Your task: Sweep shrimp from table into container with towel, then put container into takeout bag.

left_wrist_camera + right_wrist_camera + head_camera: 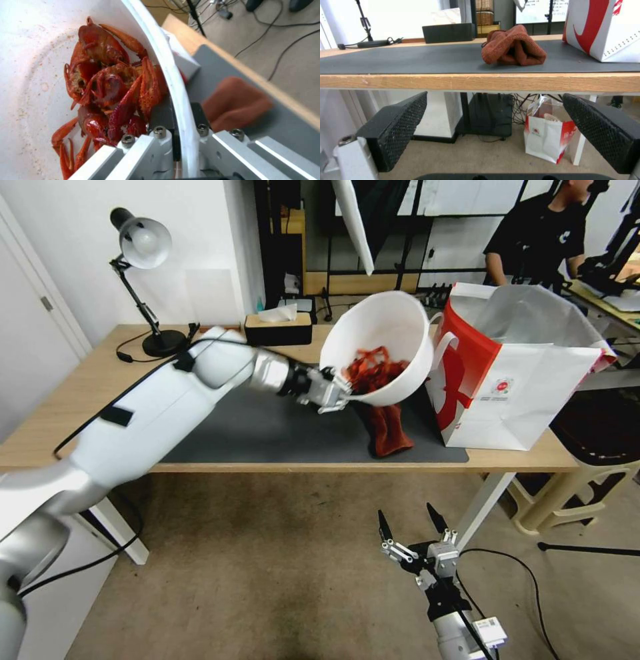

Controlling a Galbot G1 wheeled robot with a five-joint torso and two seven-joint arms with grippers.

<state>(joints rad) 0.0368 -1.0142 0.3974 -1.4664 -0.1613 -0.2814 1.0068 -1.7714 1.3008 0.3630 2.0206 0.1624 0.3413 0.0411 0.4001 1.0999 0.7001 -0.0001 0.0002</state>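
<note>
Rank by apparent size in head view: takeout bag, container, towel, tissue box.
1. takeout bag
2. container, lifted nearer the camera by the left gripper, so unsure
3-4. towel and tissue box: look alike

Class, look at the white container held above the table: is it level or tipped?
Tipped. The container, held at its rim by the left gripper, faces the camera, and the shrimp lie heaped against its lower wall.

Before us the table (pixel 480 82) edge, our right gripper (pixel 493 135) below it with pads (pixel 398 130) spread wide, the towel (pixel 512 46) crumpled on the grey mat (pixel 403 61), the takeout bag (pixel 606 27) just beside, perhaps a tissue box (pixel 448 32) behind
</note>
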